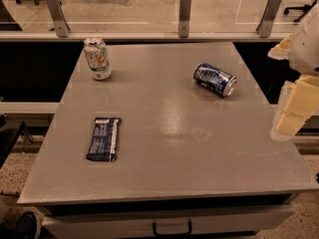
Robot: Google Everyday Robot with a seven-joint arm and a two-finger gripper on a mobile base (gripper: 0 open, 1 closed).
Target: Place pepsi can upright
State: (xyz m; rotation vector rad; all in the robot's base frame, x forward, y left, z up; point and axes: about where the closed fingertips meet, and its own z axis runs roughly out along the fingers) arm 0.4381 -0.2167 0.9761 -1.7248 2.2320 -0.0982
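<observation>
The pepsi can is dark blue with white markings and silver ends. It lies on its side on the grey table, at the back right, its silver end facing right and toward me. My gripper shows as pale blocky parts at the right edge of the camera view, to the right of the can and beyond the table's right side, apart from the can. It holds nothing that I can see.
A white-and-green can stands upright at the table's back left. A flat dark blue snack bar wrapper lies at the front left. A railing with glass panels runs behind the table. A drawer handle sits below the front edge.
</observation>
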